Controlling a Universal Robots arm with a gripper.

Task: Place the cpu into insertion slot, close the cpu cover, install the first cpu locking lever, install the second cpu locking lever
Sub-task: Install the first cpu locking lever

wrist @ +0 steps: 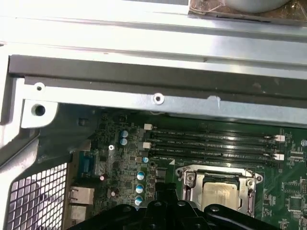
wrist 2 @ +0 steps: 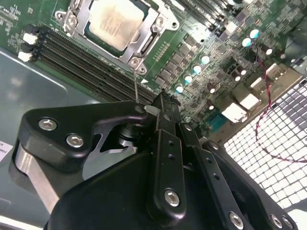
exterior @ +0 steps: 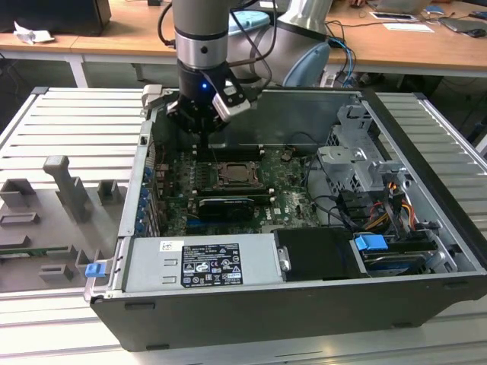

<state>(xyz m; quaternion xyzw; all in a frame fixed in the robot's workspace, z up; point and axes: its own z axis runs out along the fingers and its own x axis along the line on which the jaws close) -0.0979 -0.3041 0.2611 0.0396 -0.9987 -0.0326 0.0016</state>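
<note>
The cpu (wrist 2: pixel 117 19) lies flat in the insertion slot (exterior: pixel 232 176), its silvery face showing through the cut-out of the cpu cover (wrist 2: pixel 144 42), which lies down over it. In the first wrist view the cpu (wrist: pixel 221 194) and the cover's frame (wrist: pixel 188 178) show just past the black fingers. My gripper (wrist 2: pixel 163 101) is shut, hanging above the memory slots (wrist 2: pixel 81 60) beside the socket. A thin locking lever rod (wrist 2: pixel 135 88) stands up from the socket's corner to beside the fingertips; I cannot tell if it touches them. In the exterior view my gripper (exterior: pixel 199 141) hovers behind the socket.
The open computer case (exterior: pixel 426 228) surrounds the green board. A long black card (exterior: pixel 224 205) sits in front of the socket, with the drive cage and cables (exterior: pixel 365 171) toward the exterior view's right. A grey fixture tray (exterior: pixel 53 213) lies outside the case.
</note>
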